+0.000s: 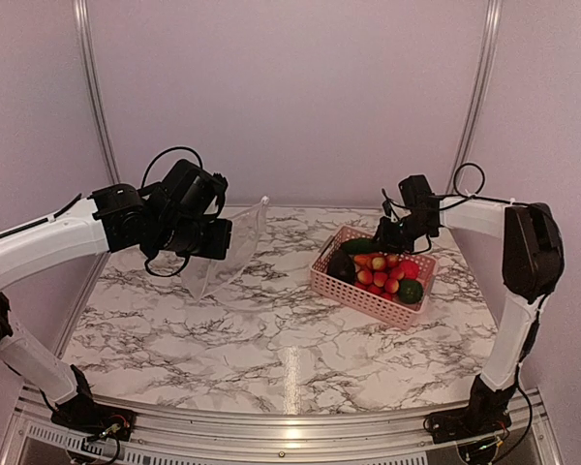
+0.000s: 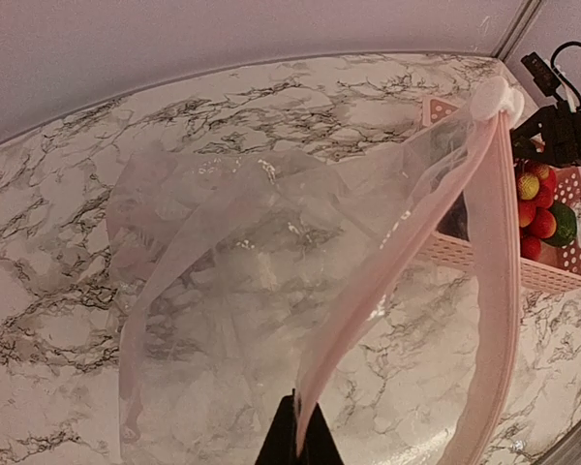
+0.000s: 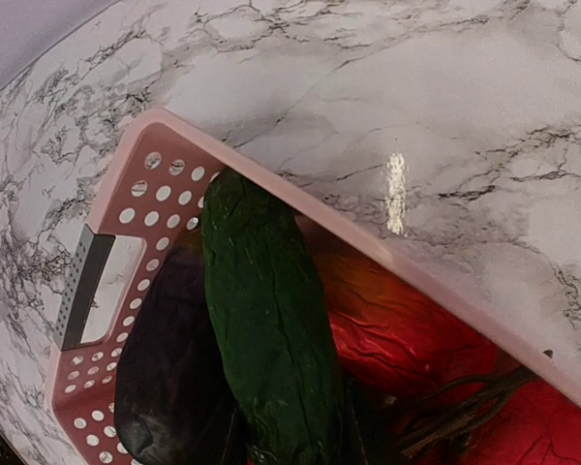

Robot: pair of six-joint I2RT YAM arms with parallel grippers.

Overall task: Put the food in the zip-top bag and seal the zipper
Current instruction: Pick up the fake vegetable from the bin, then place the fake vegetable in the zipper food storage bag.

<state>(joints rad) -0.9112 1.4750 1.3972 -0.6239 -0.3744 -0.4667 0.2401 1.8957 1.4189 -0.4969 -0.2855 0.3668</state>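
My left gripper is shut on the mouth edge of the clear zip-top bag and holds it raised, its mouth gaping towards the basket. The zipper shows as a pale pink strip running up to a white tab. My right gripper is down in the pink basket, closed around the green cucumber; its fingers are mostly hidden. Beside it lie the dark aubergine and orange-red mango. Red-and-yellow apple-like fruits and the round green piece fill the near end.
The basket stands at the right of the marble table, about a hand's width from the hanging bag. It also shows at the right edge of the left wrist view. A pale lilac wall and metal frame posts close off the back.
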